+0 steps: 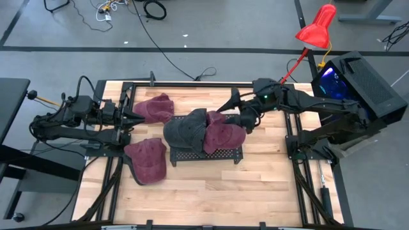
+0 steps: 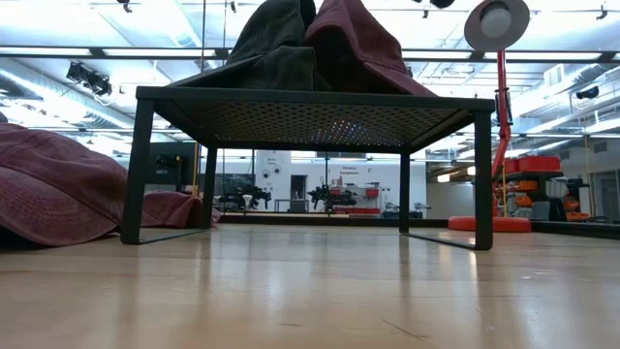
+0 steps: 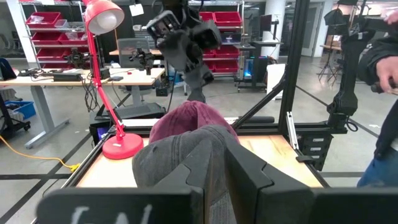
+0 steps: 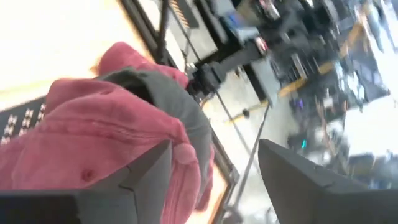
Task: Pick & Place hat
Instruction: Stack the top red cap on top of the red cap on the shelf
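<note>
Spreading wide, the right gripper's (image 4: 211, 180) fingers (image 4: 314, 186) stand over the maroon hat (image 1: 223, 135) on the rack (image 1: 208, 155), holding nothing; in the high view this gripper sits just beside that hat's crown, at the far right of the pile. The hat lies on the rack touching a gray hat (image 1: 185, 130) to its left, the two slumped together.

The step looks like either the end of a placing or the start of a pick; which one cannot be told. If a release, the arm should lift straight up before swinging away, so a finger does not snag the soft cloth and drag the hat off the mesh. If a pick, the fingers should close on the crown's fold, not the brim, and take one hat only.

The left gripper (image 1: 131, 117) waits at the table's left, near another maroon hat (image 1: 154, 107); its fingers are nearly closed. A third maroon hat (image 1: 147, 161) lies on the table to the left of the rack.

The hats are limp, washed cotton, creased and domed, with curved brims. The rack is dark metal with a perforated top and thin legs. The table (image 1: 211, 191) is pale planked wood. A red lamp (image 1: 316, 27) stands beyond the right corner.
</note>
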Motion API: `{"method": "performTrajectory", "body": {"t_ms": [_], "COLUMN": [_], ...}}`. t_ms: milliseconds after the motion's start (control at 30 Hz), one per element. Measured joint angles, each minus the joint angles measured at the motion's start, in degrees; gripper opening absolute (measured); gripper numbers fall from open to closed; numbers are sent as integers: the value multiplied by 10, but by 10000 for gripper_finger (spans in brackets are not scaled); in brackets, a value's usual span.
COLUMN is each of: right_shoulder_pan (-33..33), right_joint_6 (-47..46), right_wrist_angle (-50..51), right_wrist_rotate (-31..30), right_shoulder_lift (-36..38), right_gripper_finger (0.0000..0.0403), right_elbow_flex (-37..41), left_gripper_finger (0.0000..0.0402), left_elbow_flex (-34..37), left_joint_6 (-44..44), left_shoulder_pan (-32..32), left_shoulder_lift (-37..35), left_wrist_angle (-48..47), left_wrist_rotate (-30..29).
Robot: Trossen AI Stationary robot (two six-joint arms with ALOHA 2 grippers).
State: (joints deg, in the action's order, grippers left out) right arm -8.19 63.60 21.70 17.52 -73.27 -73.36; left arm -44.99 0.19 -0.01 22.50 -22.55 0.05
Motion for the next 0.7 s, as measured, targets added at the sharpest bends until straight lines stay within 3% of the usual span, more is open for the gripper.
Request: {"method": "performTrajectory", "body": {"t_ms": [267,400,700], "right_shoulder_pan": [0,0,0], "right_joint_6": [-231,-327,-350], "right_wrist_angle": [4,38,177], "right_wrist_rotate": [-83,-96,-115], "right_shoulder_lift": [17,17,51], "right_gripper_finger": [245,245,245], "right_elbow_flex": [0,0,0], "left_gripper_finger": [48,48,48], "left_elbow_flex": [0,0,0], "left_joint_6": [0,0,0], "left_shoulder_pan": [0,0,0], "left_shoulder_lift": [0,0,0], "left_wrist_angle": [0,0,0], "left_wrist_rotate": [0,0,0]}}
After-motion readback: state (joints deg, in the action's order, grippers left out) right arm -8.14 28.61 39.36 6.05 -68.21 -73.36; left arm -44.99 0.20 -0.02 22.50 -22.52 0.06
